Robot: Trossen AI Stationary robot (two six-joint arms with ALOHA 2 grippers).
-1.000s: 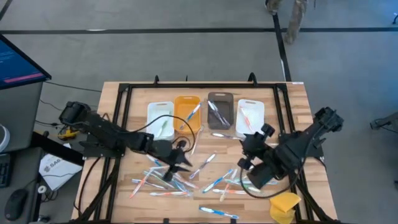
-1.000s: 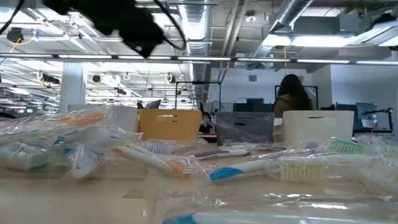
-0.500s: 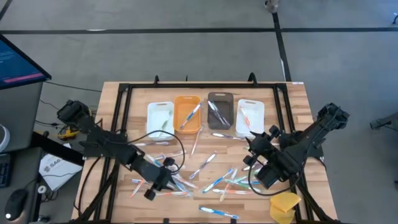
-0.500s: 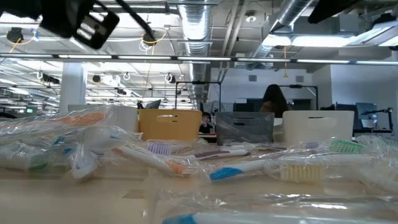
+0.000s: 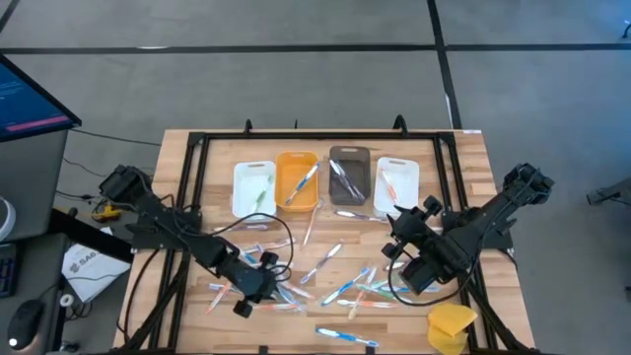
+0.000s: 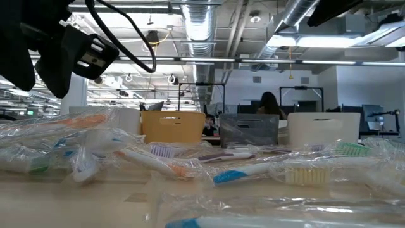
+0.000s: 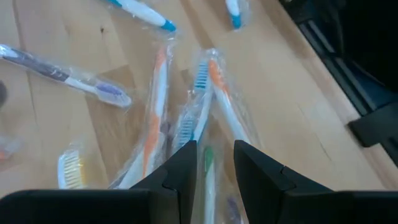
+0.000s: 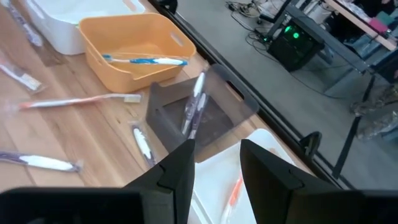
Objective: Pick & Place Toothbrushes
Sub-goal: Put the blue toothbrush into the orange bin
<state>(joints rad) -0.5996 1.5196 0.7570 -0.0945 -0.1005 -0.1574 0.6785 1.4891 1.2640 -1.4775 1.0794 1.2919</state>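
Nearest the table [image 5: 473,148] front edge: one wrapped blue-handled brush [image 5: 347,337] lying alone, and a yellow sponge-like lump [image 5: 453,325] at the front right corner. Next back, mid-table: loose scatter of toothbrushes [image 5: 335,286] in clear wrappers, approx. two dozen, white/blue/orange/green handles, lying flat at mixed angles, some overlapping. Left end effector [image 5: 258,284] low over the left part of that scatter; left wrist view shows its fingers [image 7: 180,168] apart w/ a narrow gap, nothing between them, a green-handled brush [image 7: 208,163] and orange-handled ones directly beneath. Right end effector [image 5: 402,248] above the right part of the scatter, pointing toward the bins; right wrist view shows fingers [image 8: 177,171] apart, nothing held. Far row, left to right: white bin [image 5: 253,187] w/ one green brush; orange bin [image 5: 297,179] w/ one blue brush; dark translucent bin [image 5: 349,176] w/ a couple of grey brushes; white bin no. 2 [image 5: 396,183] w/ an orange brush. A few brushes lie on the table just in front of the bins. Beyond the table, low view: office room, a person [image 6: 269,106] seated in the far background.
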